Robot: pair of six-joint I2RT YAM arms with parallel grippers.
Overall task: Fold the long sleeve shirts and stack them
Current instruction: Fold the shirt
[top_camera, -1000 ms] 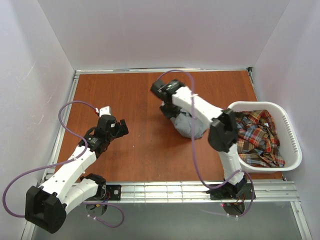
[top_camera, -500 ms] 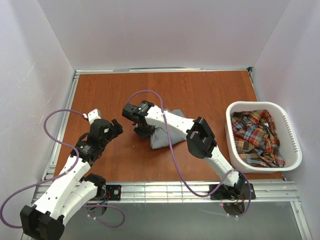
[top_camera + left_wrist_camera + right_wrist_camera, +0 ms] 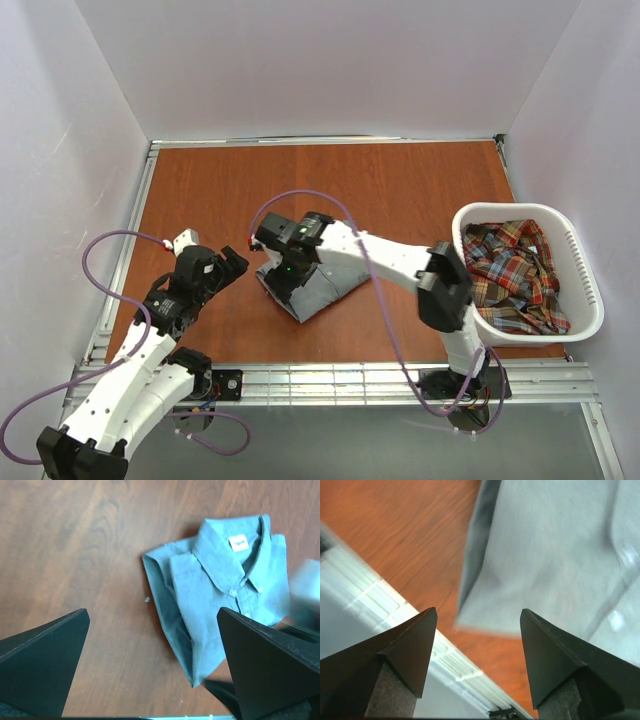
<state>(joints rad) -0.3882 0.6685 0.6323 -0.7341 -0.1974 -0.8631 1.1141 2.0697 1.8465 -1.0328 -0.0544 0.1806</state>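
At the bottom of the overhead frame we see the rail (image 3: 350, 380) where both arms are bolted. Just above it, left of centre, the left gripper (image 3: 236, 262) hovers over bare table (image 3: 200, 190), spread wide and released, with nothing between its jaws. In its wrist view the grey shirt (image 3: 220, 580) lies in the upper right of the frame, collar toward the top, buttoned front facing up, a white label (image 3: 239, 542) inside the collar. In the overhead frame that shirt sits folded into a compact packet at the centre, slightly skewed. The right gripper (image 3: 288, 268) hangs over the packet's left part. Its wrist view shows the jaws parted and gripping nothing, the cloth lying beyond them. Whether the tips touch the cloth, we cannot tell. At the right edge of the overhead frame the basket (image 3: 590, 290) stands on the table, well apart from the grey shirt, and the plaid shirt (image 3: 510, 270) lies crumpled inside it.
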